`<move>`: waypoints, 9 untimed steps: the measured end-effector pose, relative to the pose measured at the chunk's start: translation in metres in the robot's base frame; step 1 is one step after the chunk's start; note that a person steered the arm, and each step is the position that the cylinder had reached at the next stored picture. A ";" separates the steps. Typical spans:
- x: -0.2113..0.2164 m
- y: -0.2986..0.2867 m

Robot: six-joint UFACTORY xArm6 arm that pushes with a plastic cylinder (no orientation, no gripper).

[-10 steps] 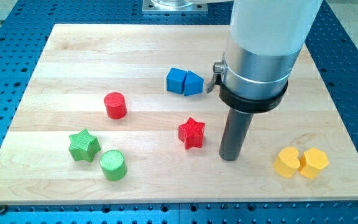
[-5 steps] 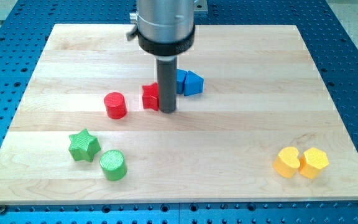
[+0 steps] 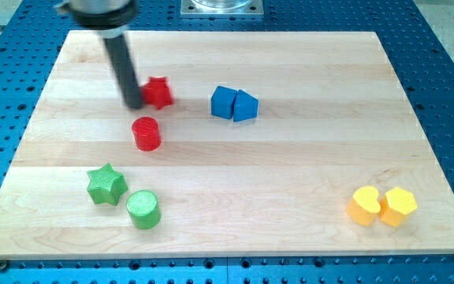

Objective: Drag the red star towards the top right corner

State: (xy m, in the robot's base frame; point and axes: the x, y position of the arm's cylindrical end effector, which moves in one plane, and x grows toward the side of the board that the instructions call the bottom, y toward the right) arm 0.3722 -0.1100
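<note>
The red star lies in the upper left part of the wooden board, above the red cylinder. My tip stands just at the star's left side, touching or nearly touching it. The dark rod rises from there to the view's top left. The board's top right corner is far off to the right of the star.
Two blue blocks sit side by side right of the star. A green star and a green cylinder lie at the lower left. Two yellow blocks lie at the lower right.
The red star has moved from the board's middle up and to the left, past the red cylinder. My tip has gone from the star's right side to its left side.
</note>
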 end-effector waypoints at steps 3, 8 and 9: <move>-0.029 0.204; -0.112 0.209; -0.123 0.248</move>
